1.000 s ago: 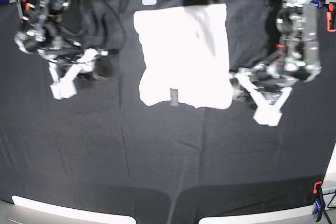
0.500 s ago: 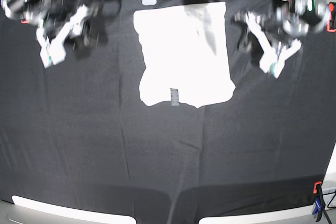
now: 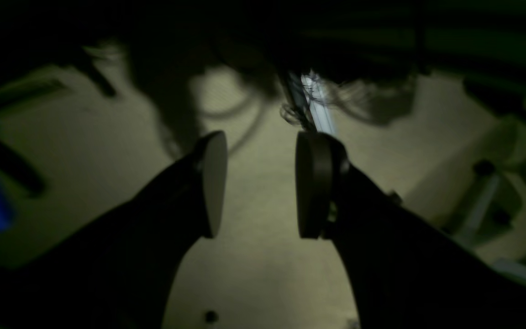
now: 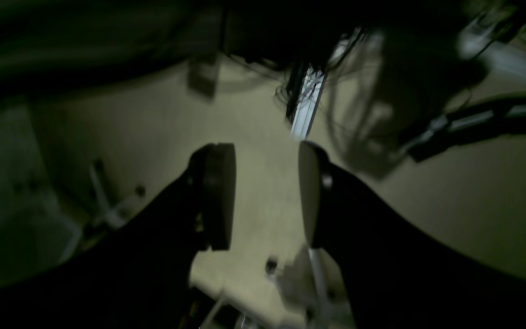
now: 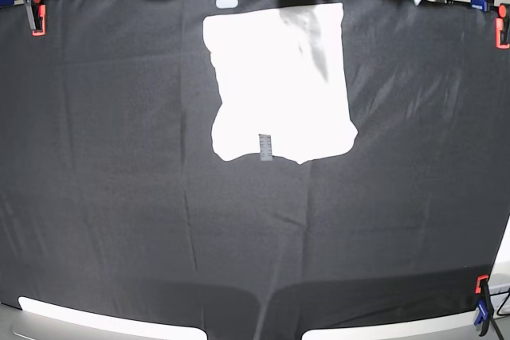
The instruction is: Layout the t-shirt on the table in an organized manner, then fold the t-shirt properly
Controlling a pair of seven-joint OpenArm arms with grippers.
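Now, folded white t-shirt (image 5: 279, 81) lying flat at the far middle of the black tabletop (image 5: 119, 220), left end effector (image 3: 258, 183) and right end effector (image 4: 265, 196) both hanging apart, gripping nothing, facing pale floor.

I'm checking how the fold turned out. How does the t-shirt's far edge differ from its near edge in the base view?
On the t-shirt, the far edge runs almost straight, while the near edge is wavy and flares out at both corners. The near edge carries a small grey tag; the far edge shows none. The shirt looks narrower along the far edge and widest at the near corners. Both edges lie flat on the table, with only plain white cloth and the grey tag showing.
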